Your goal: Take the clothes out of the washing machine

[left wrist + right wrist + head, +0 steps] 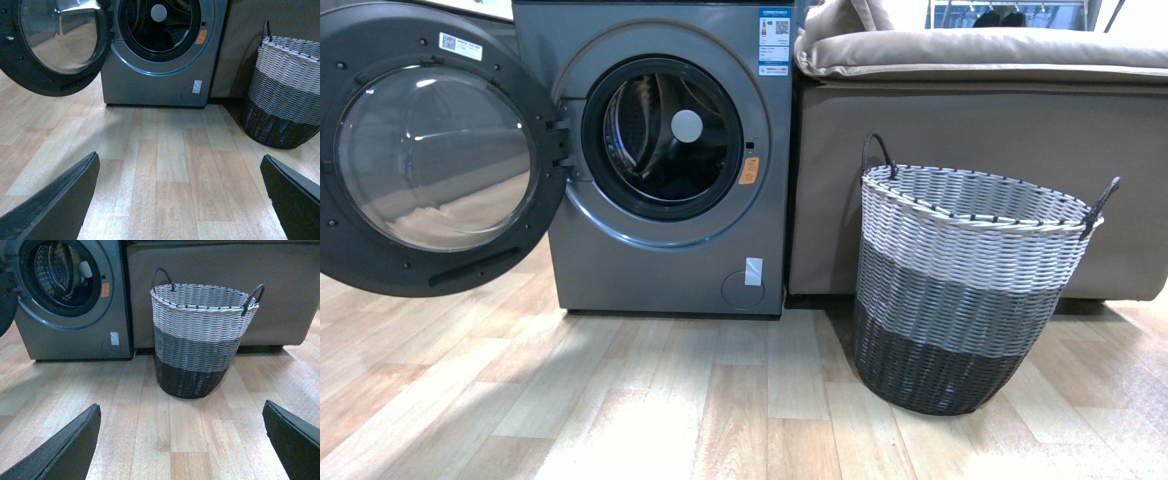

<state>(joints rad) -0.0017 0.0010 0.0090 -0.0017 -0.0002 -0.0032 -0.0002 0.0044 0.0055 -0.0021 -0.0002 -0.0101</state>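
Note:
The grey washing machine (660, 262) stands at the back left with its round porthole door (430, 150) swung wide open to the left. Low in the steel drum lies a dark heap, the clothes (672, 186), hard to tell from shadow. The washing machine (155, 85) also shows in the left wrist view, where my left gripper (179, 156) hangs open over bare floor, well short of it. My right gripper (181, 405) is open too, empty, over the floor in front of the basket, with the washing machine (75, 335) off to one side. Neither arm shows in the front view.
A woven basket (960, 280) in white, grey and black bands with two handles stands right of the machine, before a beige sofa (970, 130) with a cushion (980, 50) on top. Wood-plank floor (700, 400) stretches between me and both. The open door juts out over the floor.

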